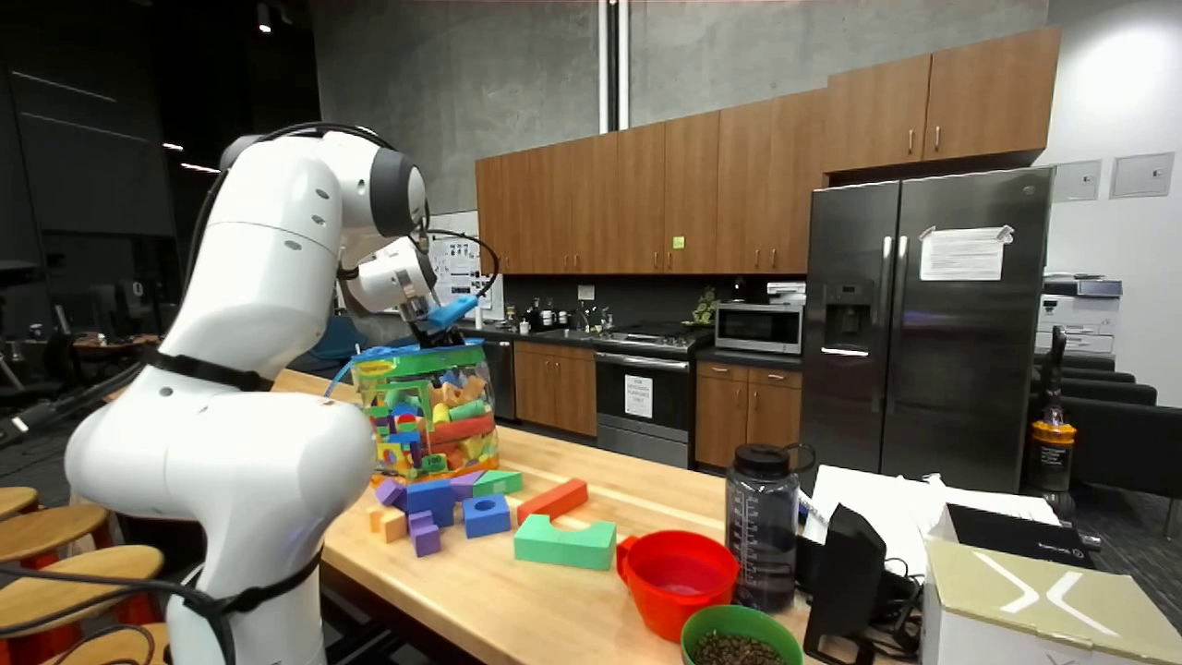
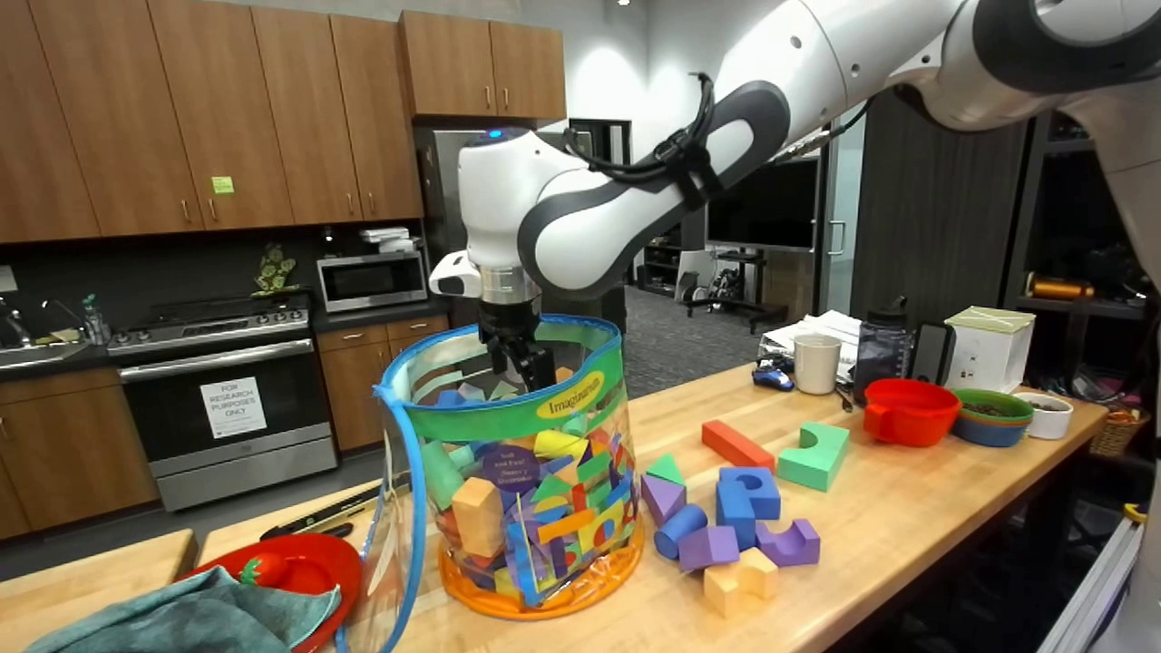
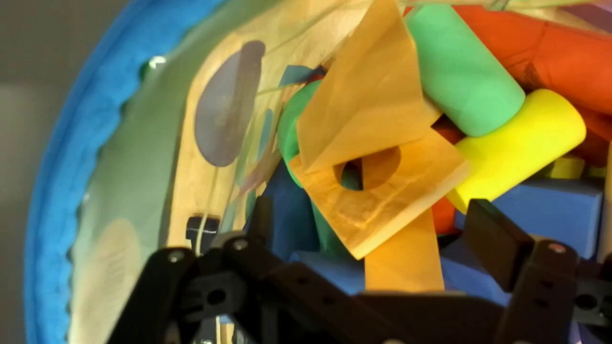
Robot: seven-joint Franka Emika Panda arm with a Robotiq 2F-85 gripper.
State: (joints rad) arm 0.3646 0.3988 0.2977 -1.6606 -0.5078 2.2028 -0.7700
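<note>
Cloth [image 2: 195, 612], bag [image 2: 510, 466], wooden table [image 2: 893, 508], cabinets [image 2: 172, 113] beyond

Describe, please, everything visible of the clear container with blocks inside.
The clear container is a round, plastic-looking drum with a green band reading Imaginarium, a blue rim and an orange base. It stands upright on the wooden table, top open, a clear flap hanging at its side. Colourful blocks fill much of it; the open gripper reaches inside.

Wooden table [image 2: 889, 508], block-filled bag [image 2: 494, 420], loose blocks [image 2: 736, 519]
</note>
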